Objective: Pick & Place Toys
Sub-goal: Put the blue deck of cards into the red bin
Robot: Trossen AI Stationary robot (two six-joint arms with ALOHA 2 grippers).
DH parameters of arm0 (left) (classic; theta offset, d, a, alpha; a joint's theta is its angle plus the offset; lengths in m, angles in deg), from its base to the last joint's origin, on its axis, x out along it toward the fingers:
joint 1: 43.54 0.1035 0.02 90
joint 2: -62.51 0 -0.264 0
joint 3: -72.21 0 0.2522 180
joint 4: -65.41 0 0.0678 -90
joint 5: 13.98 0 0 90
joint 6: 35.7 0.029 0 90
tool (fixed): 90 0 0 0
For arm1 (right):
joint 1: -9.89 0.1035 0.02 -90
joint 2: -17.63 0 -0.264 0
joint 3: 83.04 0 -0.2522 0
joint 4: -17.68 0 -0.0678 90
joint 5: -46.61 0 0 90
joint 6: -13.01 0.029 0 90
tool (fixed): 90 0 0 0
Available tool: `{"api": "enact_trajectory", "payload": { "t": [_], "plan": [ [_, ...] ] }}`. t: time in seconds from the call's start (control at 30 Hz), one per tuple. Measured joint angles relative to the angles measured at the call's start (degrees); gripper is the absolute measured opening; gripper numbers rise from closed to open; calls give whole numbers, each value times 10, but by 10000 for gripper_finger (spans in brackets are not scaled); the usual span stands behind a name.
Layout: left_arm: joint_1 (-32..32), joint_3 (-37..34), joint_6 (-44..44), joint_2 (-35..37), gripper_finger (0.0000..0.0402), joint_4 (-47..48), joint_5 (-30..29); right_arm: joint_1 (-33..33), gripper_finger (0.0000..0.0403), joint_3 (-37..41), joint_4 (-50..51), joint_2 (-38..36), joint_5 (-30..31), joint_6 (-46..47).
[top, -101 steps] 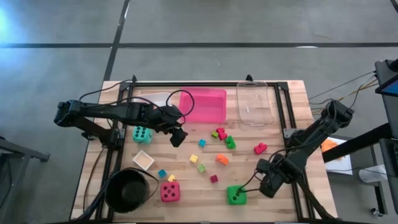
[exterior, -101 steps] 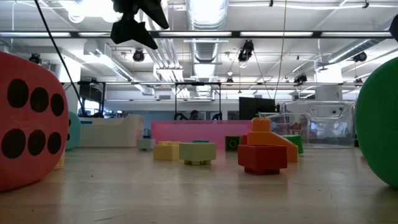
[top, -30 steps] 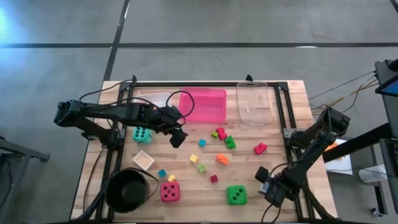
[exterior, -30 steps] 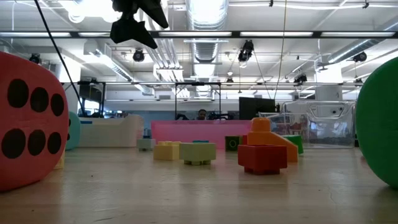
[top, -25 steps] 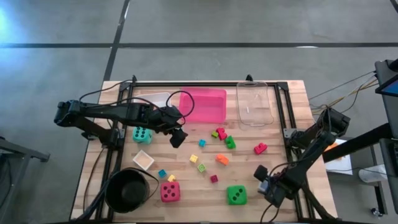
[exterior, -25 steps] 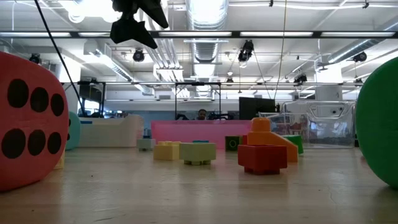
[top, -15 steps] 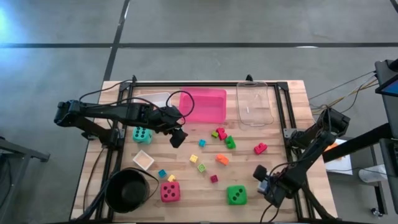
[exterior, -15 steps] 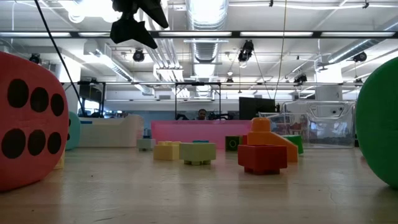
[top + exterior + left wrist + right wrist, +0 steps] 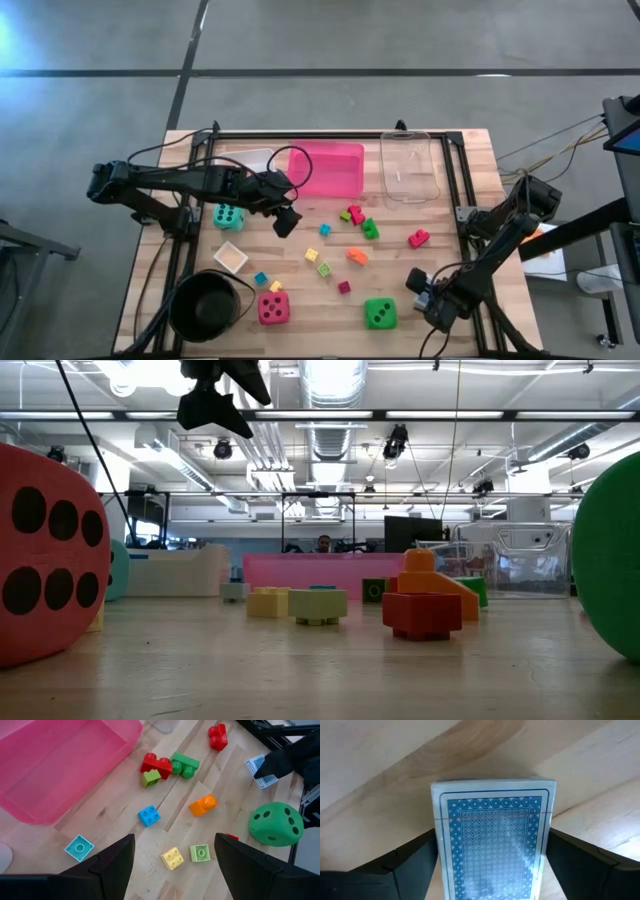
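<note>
one blue-patterned card [image 9: 492, 837], white-bordered

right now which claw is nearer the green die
Right. The right claw sits just to the right of the green die, near the table's front right corner. The left claw hangs over the left-centre of the table, well back and left of it.

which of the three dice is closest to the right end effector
The green die, just left of the right end effector; the red and teal dice lie far left.
</note>
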Motion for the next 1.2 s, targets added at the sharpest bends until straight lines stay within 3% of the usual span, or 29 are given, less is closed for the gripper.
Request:
{"api": "enact_trajectory", "payload": {
  "t": [0.13, 0.27, 0.63, 0.93, 1.1, 1.2],
  "plan": [
    [0, 0, 0, 0, 277, 0, 0, -1, 294, 1, 1, 12, -9, 5],
    [-1, 0, -1, 0, 277, 0, 6, -1, 293, -7, 8, 17, -9, 39],
    [-5, 0, 1, 12, 277, 2, 19, -41, 293, -50, 23, -25, -14, 307],
    [-5, 0, 26, 46, 277, -9, 0, -142, 293, -121, 38, -51, 98, 531],
    [-7, 0, 67, 66, 277, -11, -5, -224, 293, -168, 50, -59, 176, 575],
    [-8, 0, 76, 80, 277, -10, -5, -291, 293, -205, 50, -59, 188, 564]
  ]
}}
